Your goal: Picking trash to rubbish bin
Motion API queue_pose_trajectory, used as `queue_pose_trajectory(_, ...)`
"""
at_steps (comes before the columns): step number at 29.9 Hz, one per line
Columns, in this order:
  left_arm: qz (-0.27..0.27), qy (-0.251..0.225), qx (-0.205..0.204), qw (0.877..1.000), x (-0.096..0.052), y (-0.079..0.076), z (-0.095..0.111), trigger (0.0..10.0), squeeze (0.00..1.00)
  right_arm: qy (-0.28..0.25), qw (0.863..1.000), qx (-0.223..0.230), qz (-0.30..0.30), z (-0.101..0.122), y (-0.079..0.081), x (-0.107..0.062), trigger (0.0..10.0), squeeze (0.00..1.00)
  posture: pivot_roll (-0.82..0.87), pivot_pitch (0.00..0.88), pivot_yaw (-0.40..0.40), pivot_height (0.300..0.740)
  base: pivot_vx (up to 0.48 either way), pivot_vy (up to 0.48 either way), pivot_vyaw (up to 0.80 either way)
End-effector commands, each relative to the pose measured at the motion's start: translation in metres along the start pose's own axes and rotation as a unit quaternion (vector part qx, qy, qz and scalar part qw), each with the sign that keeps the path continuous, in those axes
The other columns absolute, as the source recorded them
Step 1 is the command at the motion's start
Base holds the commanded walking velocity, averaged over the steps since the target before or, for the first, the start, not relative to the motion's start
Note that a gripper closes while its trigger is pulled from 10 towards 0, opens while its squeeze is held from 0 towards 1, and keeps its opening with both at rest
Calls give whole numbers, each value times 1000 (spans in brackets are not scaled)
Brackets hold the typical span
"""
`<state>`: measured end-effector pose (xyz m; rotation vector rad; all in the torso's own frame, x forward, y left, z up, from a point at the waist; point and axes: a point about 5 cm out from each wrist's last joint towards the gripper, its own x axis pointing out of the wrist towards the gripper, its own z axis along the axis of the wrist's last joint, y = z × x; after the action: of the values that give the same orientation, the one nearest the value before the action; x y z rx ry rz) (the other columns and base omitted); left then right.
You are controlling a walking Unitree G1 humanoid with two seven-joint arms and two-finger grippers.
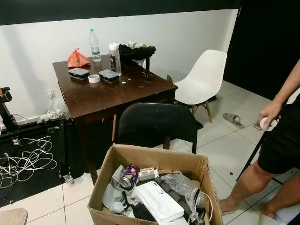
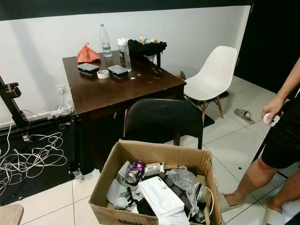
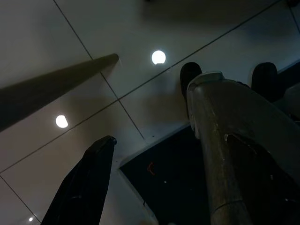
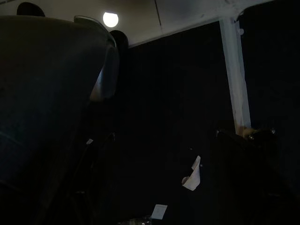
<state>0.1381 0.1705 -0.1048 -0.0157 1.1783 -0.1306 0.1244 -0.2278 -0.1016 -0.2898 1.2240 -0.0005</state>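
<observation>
The left gripper (image 3: 150, 187) hangs idle over pale floor tiles, its fingers spread wide around nothing; the right wrist view is too dark to tell that gripper's state. Ahead of the robot, a cardboard box (image 1: 154, 157) holds trash, a crushed can (image 1: 129, 176) among it, its near edge cut off. Behind stand a black chair (image 1: 157, 123), a cluttered brown table (image 1: 112, 91) and a person (image 1: 276, 140), partly cropped.

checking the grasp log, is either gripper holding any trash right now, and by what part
Cannot be told for the robot: the dark wrist views show no trash between the left gripper's fingers. A person's hand holds a small white object, wrapped around it.
</observation>
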Motion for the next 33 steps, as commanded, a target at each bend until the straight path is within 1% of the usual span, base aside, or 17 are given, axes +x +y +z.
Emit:
queue_pose_trajectory(1,-5,26,1,1000,0,-3,-13,10000,0,8,1000,2,3,-4,2,0,10000,0,-155,72,35,740,-296,0,0)
queue_pose_trajectory(14,-4,28,2,1000,-1,-3,-14,10000,0,6,1000,6,4,-2,3,0,10000,0,-156,69,39,740,-280,0,0)
queue_pose_trajectory(33,-6,24,5,1000,0,-2,-10,10000,0,2,1000,11,5,2,4,0,10000,0,-158,65,43,740,-274,0,0)
